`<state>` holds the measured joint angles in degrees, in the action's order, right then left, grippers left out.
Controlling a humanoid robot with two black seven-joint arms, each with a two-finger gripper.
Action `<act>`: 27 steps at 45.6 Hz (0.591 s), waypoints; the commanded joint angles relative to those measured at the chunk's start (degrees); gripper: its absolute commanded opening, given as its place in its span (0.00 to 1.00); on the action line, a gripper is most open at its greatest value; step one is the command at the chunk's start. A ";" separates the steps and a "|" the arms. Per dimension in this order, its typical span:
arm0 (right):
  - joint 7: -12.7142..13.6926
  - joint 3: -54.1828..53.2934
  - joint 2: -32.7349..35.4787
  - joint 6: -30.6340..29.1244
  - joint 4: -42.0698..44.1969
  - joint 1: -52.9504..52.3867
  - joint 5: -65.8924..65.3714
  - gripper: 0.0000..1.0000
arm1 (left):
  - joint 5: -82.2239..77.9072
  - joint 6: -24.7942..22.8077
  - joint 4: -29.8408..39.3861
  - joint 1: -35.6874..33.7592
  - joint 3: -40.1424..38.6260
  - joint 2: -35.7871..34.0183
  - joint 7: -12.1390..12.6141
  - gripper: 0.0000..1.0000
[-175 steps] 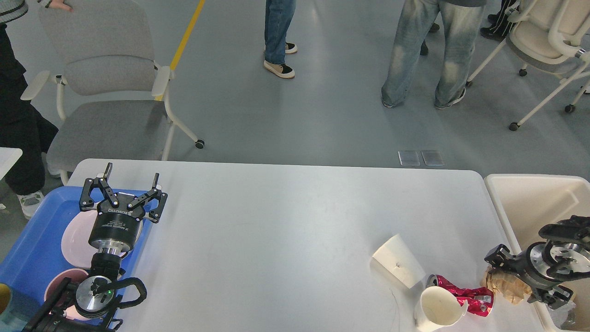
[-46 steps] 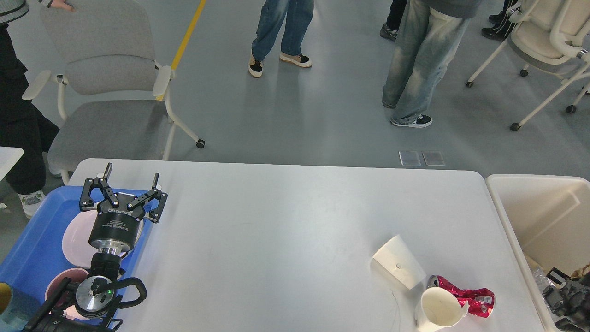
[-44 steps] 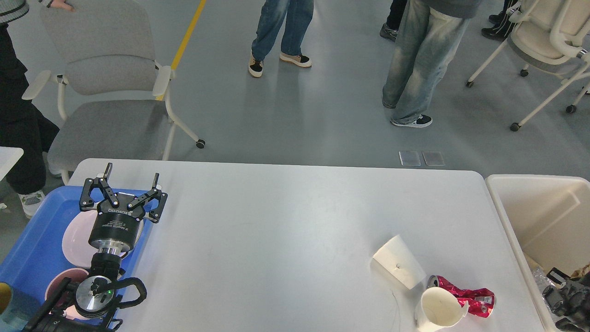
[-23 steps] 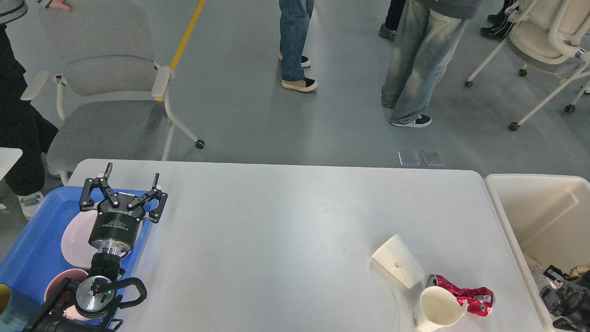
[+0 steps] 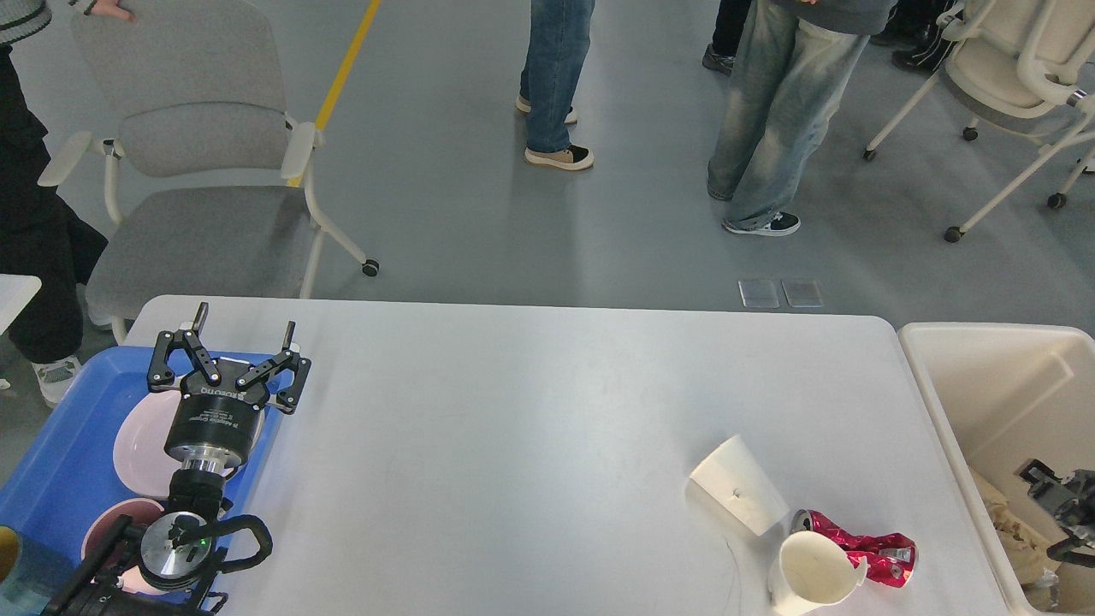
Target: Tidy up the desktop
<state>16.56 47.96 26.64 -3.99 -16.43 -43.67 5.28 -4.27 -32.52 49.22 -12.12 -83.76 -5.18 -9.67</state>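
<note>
White desktop (image 5: 530,445) fills the near middle of the view; its litter, two cups (image 5: 740,494) and a crushed can (image 5: 860,547), lies at the near right corner, beside the bin (image 5: 984,376). Right gripper (image 5: 1061,509) hangs inside the bin, grip unreadable. Left gripper (image 5: 227,355) spreads empty over the tray (image 5: 60,462) off the left edge, likely waiting.

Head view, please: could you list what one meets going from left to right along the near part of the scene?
Blue tray → left tool → bare desktop → tipped paper cup → second paper cup → crushed red can → cream bin → right tool.
</note>
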 commanded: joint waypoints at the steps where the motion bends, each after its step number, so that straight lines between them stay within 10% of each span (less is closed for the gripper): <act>1: 2.07 1.86 3.32 -7.94 -6.50 -9.93 -4.56 1.00 | -0.04 0.00 0.00 -0.01 0.00 0.00 0.00 0.96; 27: 4.01 18.21 3.16 -47.33 -49.73 -73.03 -10.20 1.00 | -0.04 0.00 0.00 -0.01 0.00 0.00 0.00 0.96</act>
<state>20.47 63.57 30.67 -46.82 -55.18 -105.76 -4.94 -4.28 -32.52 49.22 -12.13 -83.76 -5.18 -9.67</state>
